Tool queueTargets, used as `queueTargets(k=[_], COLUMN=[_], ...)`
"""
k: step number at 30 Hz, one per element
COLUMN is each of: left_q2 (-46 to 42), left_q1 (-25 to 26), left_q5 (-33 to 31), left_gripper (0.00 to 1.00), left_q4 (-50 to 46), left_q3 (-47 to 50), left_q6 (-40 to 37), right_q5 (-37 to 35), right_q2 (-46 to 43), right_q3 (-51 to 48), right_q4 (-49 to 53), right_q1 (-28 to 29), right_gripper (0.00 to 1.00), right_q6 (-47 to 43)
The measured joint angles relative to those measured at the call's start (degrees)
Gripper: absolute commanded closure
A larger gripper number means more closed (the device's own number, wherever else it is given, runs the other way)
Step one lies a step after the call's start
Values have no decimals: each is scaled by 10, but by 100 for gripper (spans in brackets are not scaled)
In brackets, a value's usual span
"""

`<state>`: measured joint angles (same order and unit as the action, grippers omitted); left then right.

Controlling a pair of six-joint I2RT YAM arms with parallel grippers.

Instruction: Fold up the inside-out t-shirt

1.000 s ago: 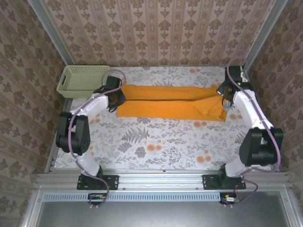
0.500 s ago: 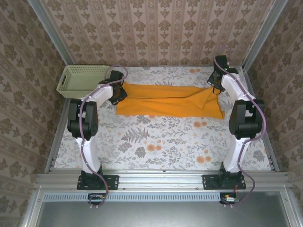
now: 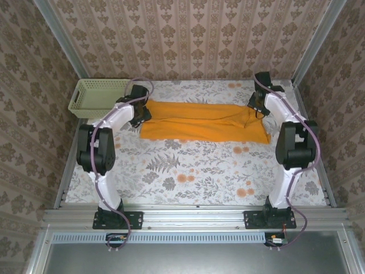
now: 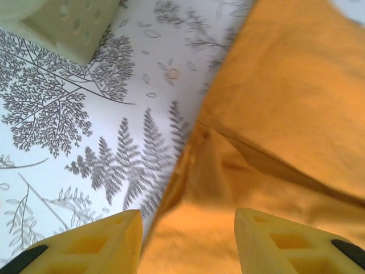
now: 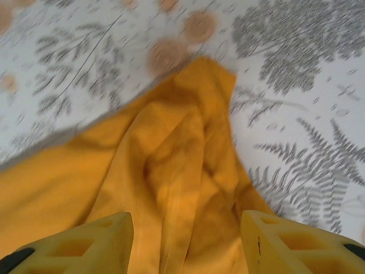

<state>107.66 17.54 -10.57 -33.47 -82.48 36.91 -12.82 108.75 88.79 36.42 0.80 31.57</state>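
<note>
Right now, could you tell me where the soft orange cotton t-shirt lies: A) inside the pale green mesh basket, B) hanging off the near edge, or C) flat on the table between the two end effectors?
C: the soft orange cotton t-shirt lies on the floral table, spanning left end effector to right end effector.

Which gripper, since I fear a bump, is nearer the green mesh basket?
Left. The left gripper hangs over the left end of the t-shirt, just beside the basket. The right gripper is over the t-shirt's opposite end, well away from it.
</note>
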Motion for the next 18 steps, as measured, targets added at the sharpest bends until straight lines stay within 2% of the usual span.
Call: queueTargets(k=[3, 6, 10, 15, 18], left_q2=[-32, -38, -24, 15, 44], left_q1=[33, 58, 62, 61, 60], left_q5=[-2, 1, 14, 25, 32], left_gripper=[55, 55, 56, 55, 55], left_q4=[16, 34, 40, 48, 50], left_q3=[13, 31, 48, 43, 35], left_q6=[-8, -10, -12, -19, -22], right_q5=[28, 45, 60, 64, 60], right_q2=[-60, -82, -70, -38, -2], right_q3=[-74, -113, -129, -126, -93], right_q4=[-21, -36, -42, -44, -29], right_q1=[33, 70, 104, 108, 109], right_gripper=[45, 45, 47, 48, 47], right_q6=[-4, -8, -13, -13, -12])
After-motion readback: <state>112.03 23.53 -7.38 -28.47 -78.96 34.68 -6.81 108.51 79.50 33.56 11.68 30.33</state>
